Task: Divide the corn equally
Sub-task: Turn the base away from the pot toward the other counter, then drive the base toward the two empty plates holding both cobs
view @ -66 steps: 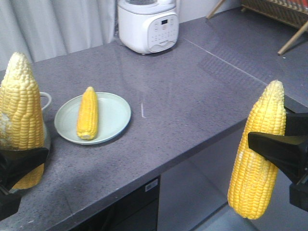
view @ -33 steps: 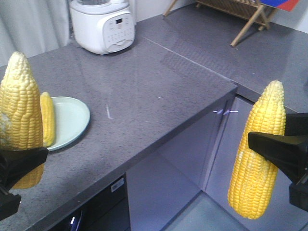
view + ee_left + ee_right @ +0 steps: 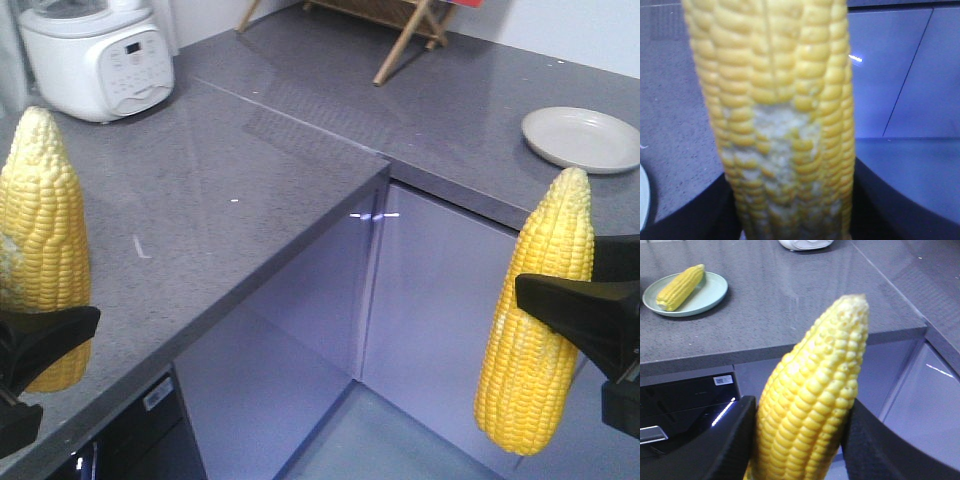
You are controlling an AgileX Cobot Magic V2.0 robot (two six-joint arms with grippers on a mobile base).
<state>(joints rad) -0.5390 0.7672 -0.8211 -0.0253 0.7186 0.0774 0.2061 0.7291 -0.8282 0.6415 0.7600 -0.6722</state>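
Each arm holds one corn cob upright. In the front view the left cob (image 3: 40, 240) stands at the left edge with my left gripper (image 3: 48, 338) shut round its lower part. The right cob (image 3: 538, 320) hangs over the floor beside the counter, gripped by my right gripper (image 3: 548, 302). The left wrist view is filled by its cob (image 3: 785, 115), which has a pale worn patch, with black fingers (image 3: 687, 215) on both sides. The right wrist view shows its cob (image 3: 815, 395) between black fingers (image 3: 715, 445). A third cob (image 3: 680, 286) lies on a green plate (image 3: 709, 295).
An empty pale plate (image 3: 583, 138) sits on the far right counter. A white cooker (image 3: 95, 55) stands at the back left, and a wooden rack (image 3: 400, 30) at the back. The grey counter corner (image 3: 375, 165) juts out above cabinet doors and open floor.
The front view has swung right. The green plate with its cob slid out at the left, the cooker moved left, and the empty plate came in at the right. Both grippers kept their cobs.
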